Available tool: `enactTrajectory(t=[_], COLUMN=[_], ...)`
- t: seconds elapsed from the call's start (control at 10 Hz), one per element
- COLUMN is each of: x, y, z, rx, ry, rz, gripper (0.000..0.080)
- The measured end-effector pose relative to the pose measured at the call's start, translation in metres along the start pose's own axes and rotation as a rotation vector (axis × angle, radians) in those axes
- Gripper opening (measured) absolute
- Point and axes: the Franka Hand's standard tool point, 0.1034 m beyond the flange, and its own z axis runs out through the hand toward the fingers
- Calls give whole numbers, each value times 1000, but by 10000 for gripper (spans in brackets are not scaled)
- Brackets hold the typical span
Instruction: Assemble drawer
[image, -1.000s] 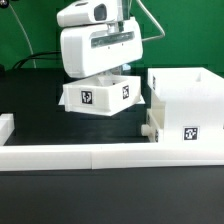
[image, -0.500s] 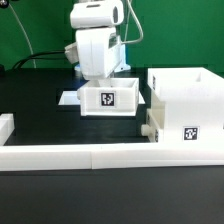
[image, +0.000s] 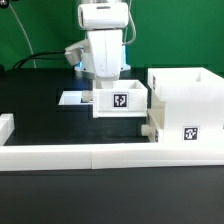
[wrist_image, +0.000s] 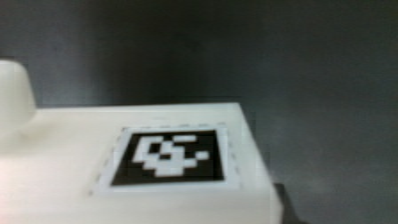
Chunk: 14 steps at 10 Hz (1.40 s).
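Observation:
My gripper (image: 111, 84) reaches down into a small white drawer tray (image: 121, 101) and is shut on it; the fingertips are hidden by the tray's wall. The tray carries a black-and-white tag on its front and almost touches the left wall of the tall white box case (image: 186, 106) on the exterior view's right. In the wrist view a tagged white face (wrist_image: 173, 157) fills the lower half of the frame, blurred, and no fingers show. A second tray is in the case's lower part.
A long low white border rail (image: 90, 155) runs along the front, with a raised end at the exterior view's left (image: 5, 126). The flat marker board (image: 72, 98) lies behind the tray. A small peg (image: 148, 130) sticks out of the case's lower left.
The gripper has carried the tray towards the exterior view's right, close to the box case, and turned it so that its tagged face looks squarely at the camera.

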Motion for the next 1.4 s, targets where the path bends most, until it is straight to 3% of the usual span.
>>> enactTrajectory(t=[0.1,0.3,0.4,0.6,0.7,0.8,0.9,1.1,1.4], x=[0,-1,-1,-2,-7,-7,-8,-8,-6], y=[0,-5,-4,-1,-1,2,-3,-2,13], z=[0,2,2,-1,-2,-2,-1,0,4], rx=[1,44,42,68,113,108,133,134,128], ry=[0,-3,-3,-4,-1,-2,-2,-1,5], rz=[0,1,1,0,2,5,6,3,-5], gripper=[42,42,42,42,42,42,42,42,42])
